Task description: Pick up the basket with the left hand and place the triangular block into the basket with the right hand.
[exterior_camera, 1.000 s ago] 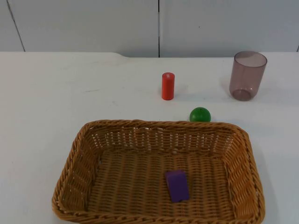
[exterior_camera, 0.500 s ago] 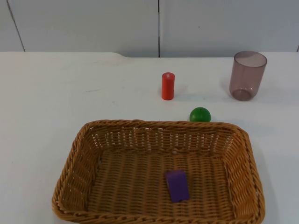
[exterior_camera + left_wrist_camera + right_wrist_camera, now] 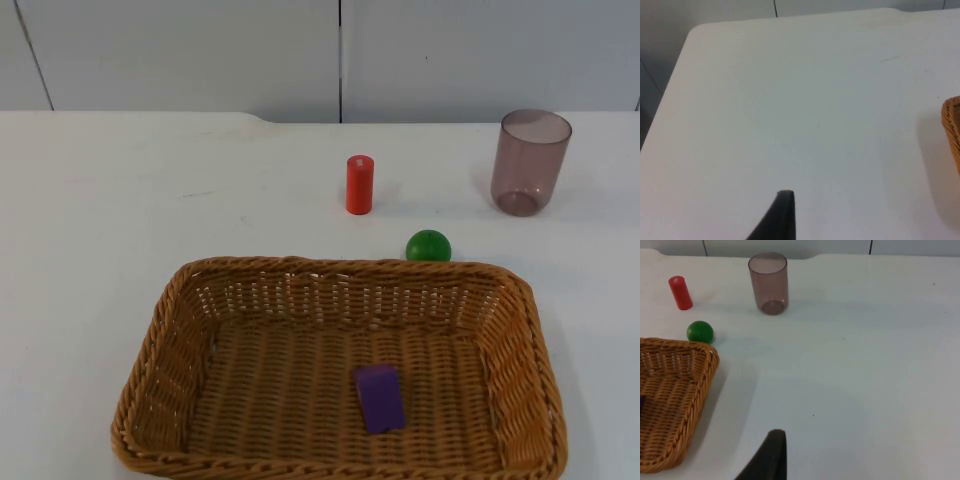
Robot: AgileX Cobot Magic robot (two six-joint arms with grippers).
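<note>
The left end effector [image 3: 782,212] is held above bare table [image 3: 790,110], well apart from the basket [image 3: 952,130], and whether it is wide or narrow cannot be told. The right end effector [image 3: 771,455] is held over the table just beside the basket's corner, and its opening likewise cannot be told. Both arms appear to be waiting.

The purple block [image 3: 379,397] is seen lying on the floor of the basket [image 3: 340,268], in the lower middle of the top view, so the placing is judged already done. It is probably light, stiff and smooth, best taken across its flat sides. The wicker basket is judged light but wide and slightly springy; its thick woven rim would be the place to take hold, at the left short side.

Beyond the far rim a green ball [image 3: 428,245] sits just beside the basket. Further up stands a red cylinder [image 3: 359,184], upright, and at the upper right a tinted cup [image 3: 529,162].
</note>
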